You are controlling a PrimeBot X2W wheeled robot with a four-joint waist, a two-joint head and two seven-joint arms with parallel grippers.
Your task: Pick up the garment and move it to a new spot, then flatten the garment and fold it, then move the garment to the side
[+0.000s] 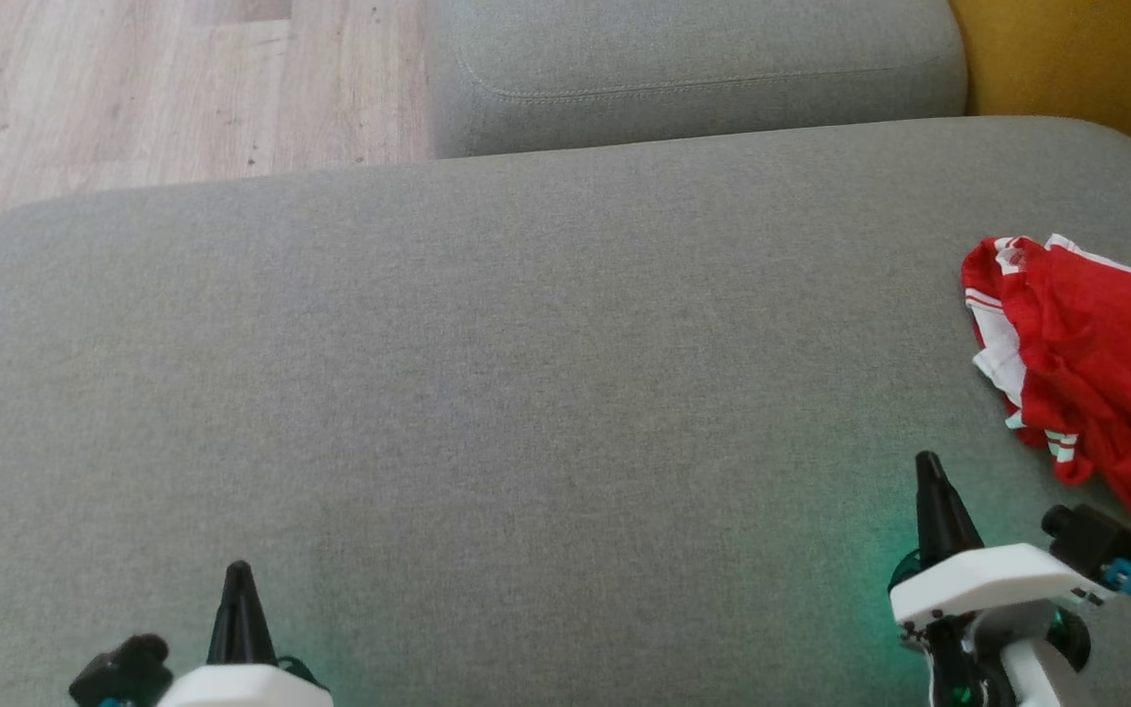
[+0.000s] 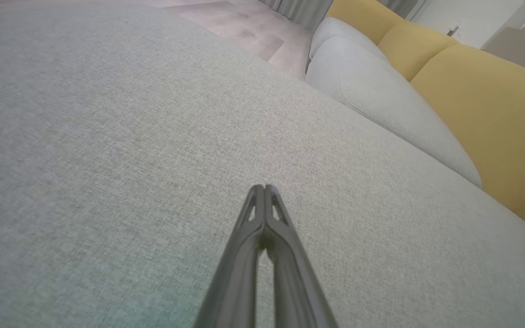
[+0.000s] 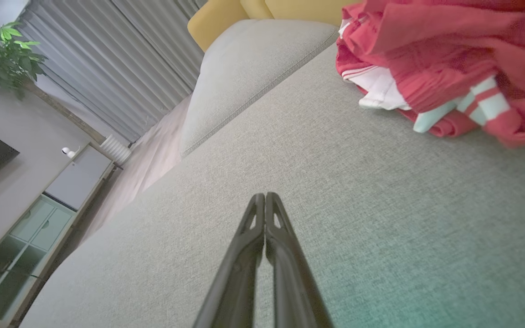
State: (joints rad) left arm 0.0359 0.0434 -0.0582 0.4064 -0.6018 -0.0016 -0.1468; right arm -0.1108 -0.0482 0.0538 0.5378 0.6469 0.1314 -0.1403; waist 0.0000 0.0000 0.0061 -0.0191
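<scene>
Above the grey cushion (image 1: 526, 393), left hand (image 1: 239, 570) and right hand (image 1: 927, 462) hover closed, empty, apart from the garment (image 1: 1096, 363).

Grey woven sofa seat (image 1: 526, 393) is spanning most of the head view, its cover lying smooth and flat. A red garment (image 1: 1096, 363) with white striped trim is lying directly on it in a crumpled heap, sitting at the seat's right side and running past the frame edge.
</scene>
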